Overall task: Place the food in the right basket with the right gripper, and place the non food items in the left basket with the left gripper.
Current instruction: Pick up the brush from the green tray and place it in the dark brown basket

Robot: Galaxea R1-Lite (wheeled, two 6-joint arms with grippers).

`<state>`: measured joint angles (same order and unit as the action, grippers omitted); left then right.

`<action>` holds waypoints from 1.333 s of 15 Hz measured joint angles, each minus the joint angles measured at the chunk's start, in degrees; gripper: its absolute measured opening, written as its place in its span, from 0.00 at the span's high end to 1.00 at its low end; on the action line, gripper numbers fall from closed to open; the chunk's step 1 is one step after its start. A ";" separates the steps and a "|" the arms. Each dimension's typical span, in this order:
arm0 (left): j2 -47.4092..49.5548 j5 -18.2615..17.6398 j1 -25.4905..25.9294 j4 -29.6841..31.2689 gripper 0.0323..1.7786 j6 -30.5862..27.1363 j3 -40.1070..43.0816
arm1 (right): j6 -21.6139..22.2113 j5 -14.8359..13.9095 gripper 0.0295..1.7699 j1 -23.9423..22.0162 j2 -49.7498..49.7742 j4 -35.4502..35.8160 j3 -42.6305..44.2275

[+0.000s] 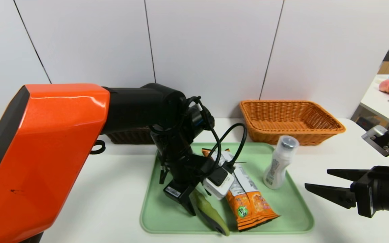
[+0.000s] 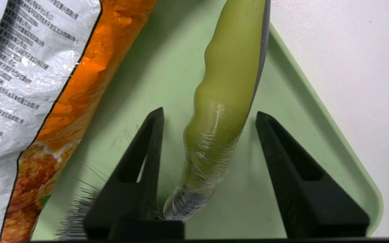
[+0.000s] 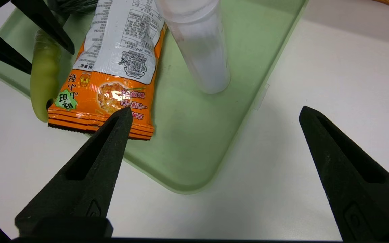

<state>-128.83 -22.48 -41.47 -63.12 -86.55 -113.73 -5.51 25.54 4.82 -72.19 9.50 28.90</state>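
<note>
Brush (image 2: 226,101): lying on the green tray (image 1: 282,216), near edge, just beside the snack packet (image 1: 248,202); handle end toward the robot, bristle end under the left wrist, long axis running near-to-far with a slight slant.
Left gripper (image 2: 209,118): lowered over the tray, fingers (image 2: 144,148) partly open, one each side of the handle neck, gap visible on both sides; nothing held yet.
Grip advice: close squarely across the narrow wrapped neck, keep clear of the packet, lift straight before swinging toward the dark basket.
Right gripper (image 3: 214,114): idle off the tray's right edge, wide open, empty.
Snack packet: flat on the tray, long axis roughly parallel to the brush, green mark at the near end.
Bottle (image 1: 280,162): on the tray's right half, standing upright, cap up.
Dark basket (image 1: 130,136): far left, mostly hidden behind the left arm.
Orange basket (image 1: 290,119): far right, past the tray.
</note>
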 joint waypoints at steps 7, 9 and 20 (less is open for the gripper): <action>-0.57 0.21 0.49 -0.21 0.73 -0.10 0.00 | 0.89 0.01 0.04 0.00 0.01 0.01 0.01; 0.09 0.13 0.49 -0.11 0.73 0.09 -0.05 | 0.89 0.04 0.04 0.00 0.01 0.01 0.01; 6.56 0.27 0.52 0.52 0.73 1.99 -0.09 | 0.89 0.06 0.04 0.00 0.32 0.10 0.01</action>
<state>-122.27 -22.21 -40.95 -62.60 -84.57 -113.81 -4.62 25.60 4.82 -71.88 9.59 28.92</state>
